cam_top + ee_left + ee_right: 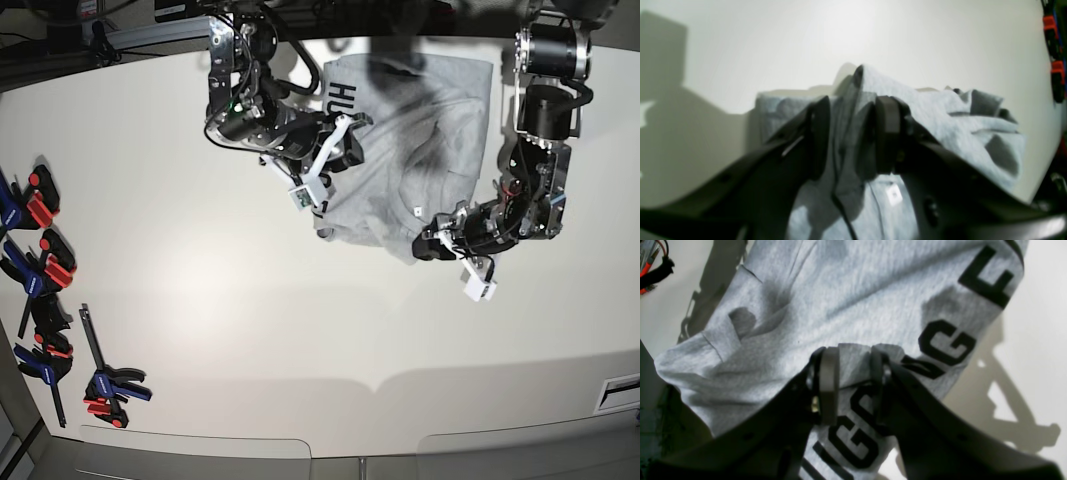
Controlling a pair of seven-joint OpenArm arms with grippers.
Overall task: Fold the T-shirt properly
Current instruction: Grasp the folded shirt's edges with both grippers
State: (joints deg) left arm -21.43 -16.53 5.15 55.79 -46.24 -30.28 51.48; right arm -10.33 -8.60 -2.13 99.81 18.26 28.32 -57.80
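The light grey T-shirt (420,130) lies crumpled at the far middle of the white table (250,300), with black letters "HU" showing at its left edge. My right gripper (340,145) is part open at a raised fold of the shirt (853,290) by the black lettering (947,343); in the right wrist view the gripper (853,383) has cloth bunched between its fingers. My left gripper (427,245) is closing on the shirt's near right edge. In the left wrist view it (850,133) is closing around a ridge of grey cloth (940,110), with a small white label (894,195) below.
Several orange, blue and black clamps (40,270) lie along the table's left edge, one more nearer the front (110,385). Clamps also show at the right edge of the left wrist view (1055,66). The table's front edge (300,440) runs along the bottom.
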